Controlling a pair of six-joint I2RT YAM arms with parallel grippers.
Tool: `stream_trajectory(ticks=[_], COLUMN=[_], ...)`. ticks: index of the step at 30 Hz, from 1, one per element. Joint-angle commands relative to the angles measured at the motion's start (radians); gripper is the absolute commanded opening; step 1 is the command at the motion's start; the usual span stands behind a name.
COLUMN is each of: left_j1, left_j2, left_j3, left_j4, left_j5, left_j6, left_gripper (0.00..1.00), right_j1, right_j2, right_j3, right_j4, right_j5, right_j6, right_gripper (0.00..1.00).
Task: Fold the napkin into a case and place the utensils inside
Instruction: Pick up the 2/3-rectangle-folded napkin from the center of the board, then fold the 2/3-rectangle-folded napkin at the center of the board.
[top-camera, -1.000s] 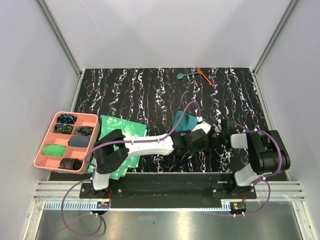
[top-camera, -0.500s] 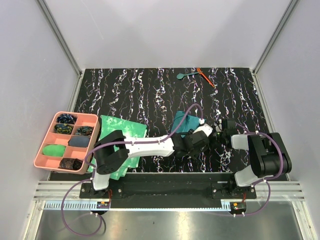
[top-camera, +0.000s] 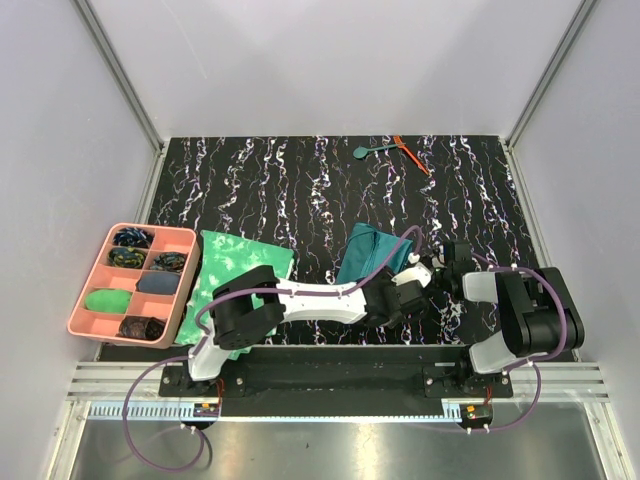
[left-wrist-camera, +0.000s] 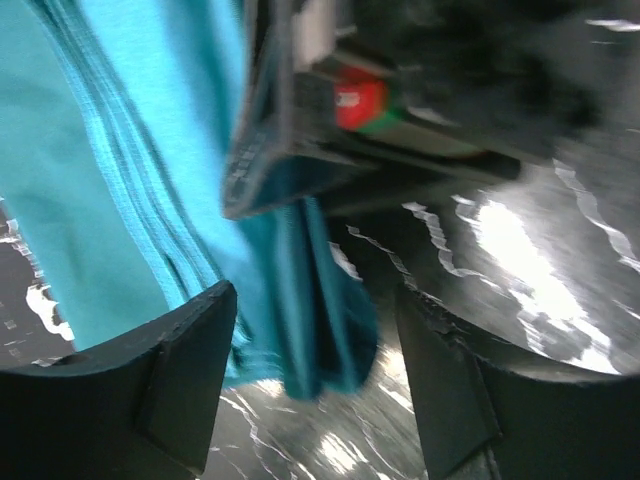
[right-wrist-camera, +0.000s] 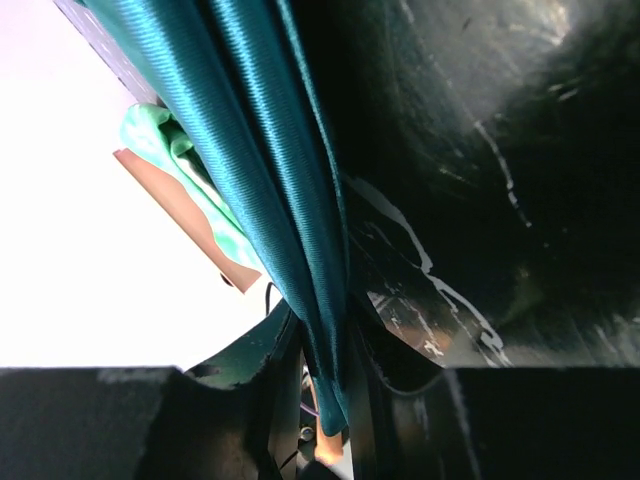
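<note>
The dark teal napkin (top-camera: 368, 250) lies folded near the middle of the table, its near corner lifted. My right gripper (right-wrist-camera: 335, 385) is shut on that corner, and the cloth (right-wrist-camera: 260, 150) runs up from its jaws in tight folds. In the top view the right gripper (top-camera: 432, 268) sits at the napkin's near right corner. My left gripper (left-wrist-camera: 315, 370) is open, with the napkin's hanging end (left-wrist-camera: 300, 330) between its fingers but apart from both. From above, the left gripper (top-camera: 405, 288) is at the napkin's near right corner. The teal spoon (top-camera: 368, 151) and orange-red utensil (top-camera: 411, 155) lie at the far edge.
A pink compartment tray (top-camera: 100, 262) with small items stands at the left edge. A light green tie-dye cloth lies beside it, partly under the left arm. The left arm stretches across the near part of the table to the right arm.
My left gripper has opened and let go of the napkin, moving down toward the table. My right gripper has shut on the napkin's corner. More of the napkin shows from above.
</note>
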Motion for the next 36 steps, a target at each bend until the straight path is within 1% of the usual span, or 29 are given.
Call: stream_trajectory(ticks=[1,2,5,6,7,8,9,11,12,14,16,17,18,21,25,28,33,36], left_j1=[0.004,0.004,0.005,0.004,0.004,0.004,0.005,0.005,0.004,0.005,0.005,0.005,0.005,0.005,0.007,0.005,0.005,0.007], left_j2=[0.014,0.016,0.019,0.016,0.008,0.004,-0.004,-0.021,-0.031,-0.041,-0.051,-0.056,-0.067,-0.09,-0.114,-0.128,-0.143,-0.153], left_j3=[0.042,0.044,0.053,0.055,0.052,0.049,0.039,0.029,0.02,0.01,0.001,-0.002,-0.01,-0.019,-0.023,-0.022,-0.034,-0.046], left_j4=[-0.01,-0.006,0.002,0.005,0.007,0.013,0.014,0.02,0.023,0.027,0.025,0.025,0.025,0.023,0.022,0.02,0.019,0.02], left_j5=[-0.158,-0.173,-0.172,-0.17,-0.167,-0.164,-0.161,-0.152,-0.146,-0.126,-0.117,-0.114,-0.115,-0.118,-0.115,-0.098,-0.086,-0.08], left_j6=[-0.002,-0.003,0.0,0.0,0.0,0.0,0.0,-0.002,-0.002,-0.002,-0.005,-0.005,-0.006,0.0,0.006,0.006,0.014,0.014], left_gripper=[0.66,0.65,0.57,0.48,0.44,0.37,0.27,0.2,0.14,0.09,0.05,0.04,0.03,0.0,0.0,0.0,0.0,0.0], right_j1=[0.008,0.006,0.008,0.006,0.008,0.006,0.008,0.006,0.006,0.006,0.006,0.005,0.006,0.006,0.005,-0.006,-0.06,-0.092], right_j2=[-0.042,-0.047,-0.053,-0.056,-0.054,-0.05,-0.044,-0.018,-0.007,0.024,0.053,0.062,0.067,0.067,0.058,0.071,0.076,0.067], right_j3=[-0.006,-0.009,-0.011,-0.012,-0.008,-0.003,0.006,0.017,0.035,0.057,0.08,0.093,0.095,0.098,0.1,0.118,0.166,0.167], right_j4=[0.011,0.012,0.018,0.017,0.015,0.0,0.0,0.0,0.0,-0.006,-0.006,-0.005,-0.005,-0.019,-0.04,-0.063,-0.141,-0.147], right_j5=[0.001,0.001,0.0,0.003,0.006,0.017,0.018,0.02,0.024,0.035,0.041,0.04,0.04,0.044,0.058,0.066,0.07,0.09], right_j6=[0.038,0.043,0.049,0.046,0.04,0.02,0.011,-0.029,-0.046,-0.103,-0.138,-0.15,-0.158,-0.186,-0.206,-0.238,-0.316,-0.336], right_gripper=[0.29,0.29,0.3,0.3,0.31,0.31,0.32,0.34,0.35,0.38,0.47,0.52,0.59,0.67,0.71,0.72,0.72,0.75])
